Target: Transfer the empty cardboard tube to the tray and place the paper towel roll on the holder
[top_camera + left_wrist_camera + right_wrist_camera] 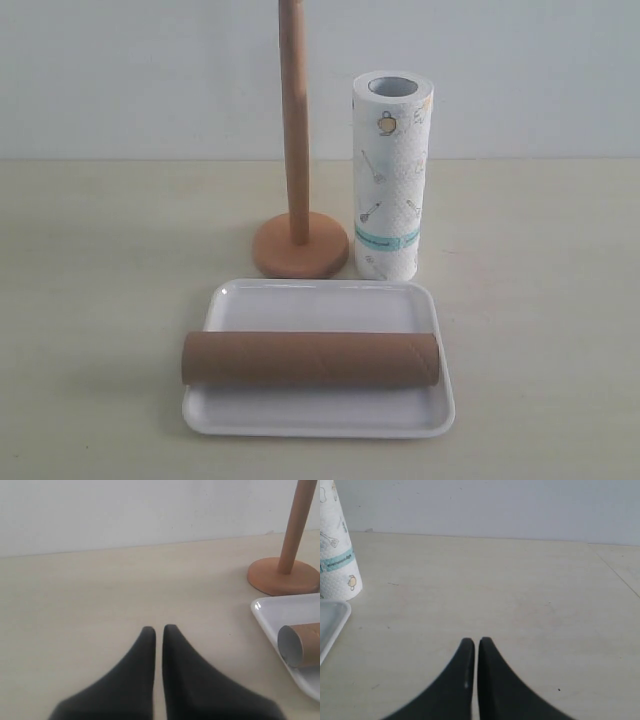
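- Exterior view: the tube [310, 360] lies on its side across the tray [320, 300], filling nearly its whole width, with the far half of the tray bare.
- Behind the tray the holder [299, 250] stands upright on the desk [100, 300]. Its rod is bare and runs out of the top of the picture.
- The roll [390, 180] stands on end just to the right of the holder's base, close to it or touching, with its teal band near the bottom.
- Left wrist view: the left pincer [159, 628] is closed, its two dark fingers [135, 675] side by side with only a thin slit between them and nothing gripped.
- It is held well above bare desk and points roughly level toward the pale wall [125, 510].
- It is well apart from the tray [272, 612], from the open end of the tube [305, 642], and from the holder [285, 575] beyond them.
- Right wrist view: the right pincer [475, 640] is closed in the same way, with a thin slit and nothing in its grip, and it also points across the desk toward the wall.
- The lower part of the roll [335, 555] and a corner of the tray [330, 620] show at the edge of this picture, both well clear of the pincer.
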Controlling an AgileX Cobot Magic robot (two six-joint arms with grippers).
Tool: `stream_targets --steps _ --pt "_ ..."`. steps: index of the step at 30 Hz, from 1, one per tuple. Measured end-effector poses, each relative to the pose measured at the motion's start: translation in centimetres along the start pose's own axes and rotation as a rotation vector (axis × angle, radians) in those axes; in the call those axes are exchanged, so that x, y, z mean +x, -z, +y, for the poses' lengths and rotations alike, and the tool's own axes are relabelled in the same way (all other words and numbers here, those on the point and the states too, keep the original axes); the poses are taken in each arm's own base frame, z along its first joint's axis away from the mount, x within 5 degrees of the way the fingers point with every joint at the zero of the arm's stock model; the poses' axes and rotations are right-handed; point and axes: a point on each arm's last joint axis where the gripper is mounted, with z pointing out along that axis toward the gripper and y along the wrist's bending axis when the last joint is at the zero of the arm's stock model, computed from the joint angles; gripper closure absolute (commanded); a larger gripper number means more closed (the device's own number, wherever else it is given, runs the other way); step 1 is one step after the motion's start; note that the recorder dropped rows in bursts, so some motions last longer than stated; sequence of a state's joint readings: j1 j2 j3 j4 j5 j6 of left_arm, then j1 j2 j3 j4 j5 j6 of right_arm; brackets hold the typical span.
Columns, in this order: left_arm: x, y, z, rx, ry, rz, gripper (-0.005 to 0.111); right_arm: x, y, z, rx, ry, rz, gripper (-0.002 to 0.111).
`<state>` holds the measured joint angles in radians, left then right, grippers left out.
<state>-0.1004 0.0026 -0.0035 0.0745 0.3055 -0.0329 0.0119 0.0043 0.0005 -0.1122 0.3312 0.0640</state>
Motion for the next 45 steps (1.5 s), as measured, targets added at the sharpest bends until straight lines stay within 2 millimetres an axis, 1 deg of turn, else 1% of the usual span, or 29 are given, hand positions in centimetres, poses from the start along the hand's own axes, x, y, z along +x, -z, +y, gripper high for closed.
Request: stream_targets --steps 20,23,24,26,29,31,32,36,39,41,44,45 --pt "0.0 0.0 0.0 0.000 -0.004 0.000 0.102 0.0 0.0 0.0 0.000 0.000 0.000 0.106" --pt "0.0 0.0 0.0 0.000 -0.004 0.000 0.102 -0.3 0.0 0.0 -0.002 0.000 -0.038 0.106" --pt "0.0 0.0 0.0 0.000 -0.004 0.000 0.102 -0.7 0.0 0.0 -0.005 -0.002 -0.072 0.106" --pt "0.0 0.0 0.0 0.000 -0.004 0.000 0.102 -2.0 0.2 0.1 -0.019 -0.026 -0.216 0.106" --pt "0.0 0.0 0.0 0.000 -0.004 0.000 0.102 -5.0 1.5 0.3 -0.036 -0.016 -0.576 0.106" --pt "0.0 0.0 0.0 0.000 -0.004 0.000 0.102 -5.8 2.1 0.3 -0.032 0.009 -0.688 0.106" --pt "0.0 0.0 0.0 0.000 -0.004 0.000 0.102 -5.9 2.2 0.3 -0.031 0.016 -0.709 0.106" --pt "0.0 0.0 0.0 0.000 -0.004 0.000 0.102 -7.2 2.9 0.2 -0.018 0.038 -0.736 0.106" --pt "0.0 0.0 0.0 0.000 -0.004 0.001 0.102 -9.2 3.0 0.1 -0.016 0.039 -0.705 0.106" --pt "0.0 0.0 0.0 0.000 -0.004 0.001 0.102 -10.7 2.7 0.0 -0.015 0.039 -0.652 0.106" --pt "0.0 0.0 0.0 0.000 -0.004 0.001 0.102 -12.4 0.8 -0.1 -0.018 0.040 -0.508 0.106" --pt "0.0 0.0 0.0 0.000 -0.004 0.001 0.102 -12.7 -0.2 -0.1 -0.020 0.041 -0.446 0.106"
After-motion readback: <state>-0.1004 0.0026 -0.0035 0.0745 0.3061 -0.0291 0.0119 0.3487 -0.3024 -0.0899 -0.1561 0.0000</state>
